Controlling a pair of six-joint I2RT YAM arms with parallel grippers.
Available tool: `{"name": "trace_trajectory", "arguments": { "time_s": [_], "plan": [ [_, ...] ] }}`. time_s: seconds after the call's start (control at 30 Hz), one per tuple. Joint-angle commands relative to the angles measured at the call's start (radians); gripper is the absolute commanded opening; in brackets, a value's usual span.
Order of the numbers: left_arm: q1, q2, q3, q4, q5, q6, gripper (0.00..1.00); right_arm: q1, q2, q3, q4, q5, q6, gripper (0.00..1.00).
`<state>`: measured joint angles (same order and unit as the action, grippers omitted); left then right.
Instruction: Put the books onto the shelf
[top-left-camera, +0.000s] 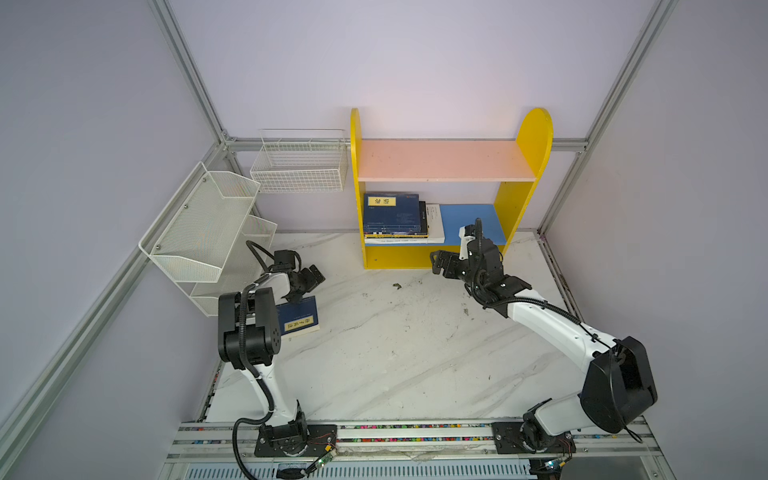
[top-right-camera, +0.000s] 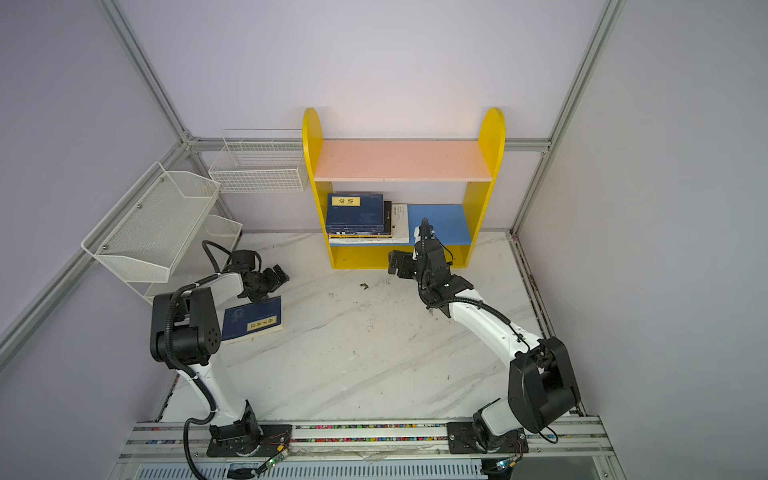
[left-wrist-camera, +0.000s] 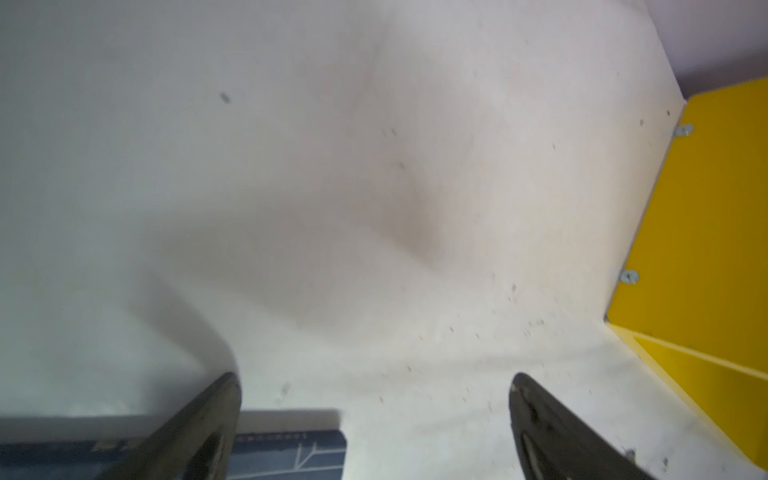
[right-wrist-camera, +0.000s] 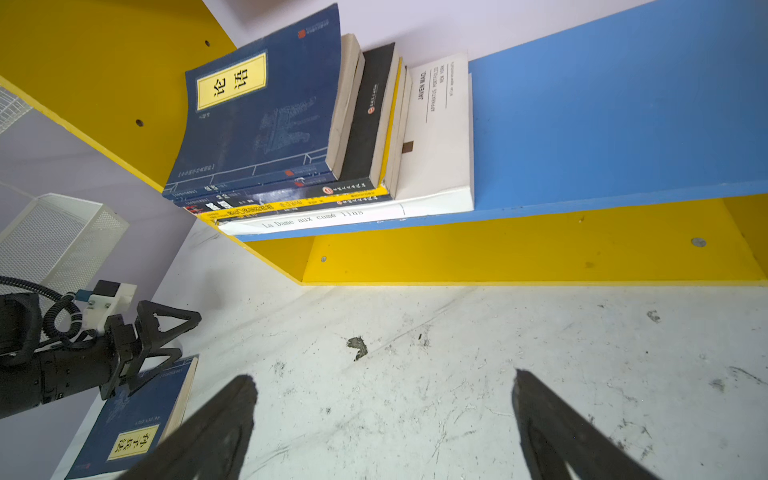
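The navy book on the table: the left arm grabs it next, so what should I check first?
1. Left gripper open, empty: ok.
2. Left gripper over the navy book edge: not ok, it is just behind the book.
3. Navy book flat on the table: ok.
4. Room on the blue lower board beside the stack: ok.
5. Right gripper clear of the shelf front: not ok, it hangs there.

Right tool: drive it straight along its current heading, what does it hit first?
The right tool likely meets bare table just short of the shelf base board, below the books; depth unclear.
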<state>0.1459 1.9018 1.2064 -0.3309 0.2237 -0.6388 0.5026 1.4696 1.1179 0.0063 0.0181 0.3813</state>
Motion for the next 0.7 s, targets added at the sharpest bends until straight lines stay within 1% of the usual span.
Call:
{"name": "trace_trajectory", "arguments": {
  "time_s": [0.0,0.1,0.2,0.27,0.33,0.43,0.5,0.6,0.67],
  "plan": [
    [-0.101,-0.015,-0.093,-0.074,0.100,-0.083,1.00,0.007,-0.021,-0.022,0.062,-0.029,0.016,0.97],
    [-0.154,-0.072,-0.116,-0.069,0.054,-0.104,1.00,0.007,-0.023,-0.040,0.078,-0.039,0.024,0.97],
    [-0.161,-0.162,-0.154,-0.066,-0.062,-0.114,1.00,0.008,-0.029,-0.053,0.077,-0.047,0.028,0.97],
    [-0.159,-0.230,-0.163,-0.104,-0.198,-0.072,1.00,0.007,-0.035,-0.061,0.071,-0.051,0.030,0.97],
    [-0.154,-0.277,-0.156,-0.148,-0.328,-0.003,1.00,0.007,-0.043,-0.071,0.070,-0.052,0.033,0.97],
    [-0.118,-0.304,-0.147,-0.194,-0.459,0.100,1.00,0.007,-0.052,-0.081,0.063,-0.052,0.033,0.97],
    [-0.060,-0.300,-0.150,-0.215,-0.470,0.120,1.00,0.008,-0.054,-0.080,0.056,-0.052,0.032,0.97],
    [0.032,-0.301,-0.197,-0.179,-0.443,0.137,1.00,0.007,-0.055,-0.075,0.044,-0.051,0.027,0.97],
    [0.077,-0.285,-0.220,-0.159,-0.457,0.159,1.00,0.007,-0.055,-0.068,0.033,-0.049,0.024,0.97]
  ]
}}
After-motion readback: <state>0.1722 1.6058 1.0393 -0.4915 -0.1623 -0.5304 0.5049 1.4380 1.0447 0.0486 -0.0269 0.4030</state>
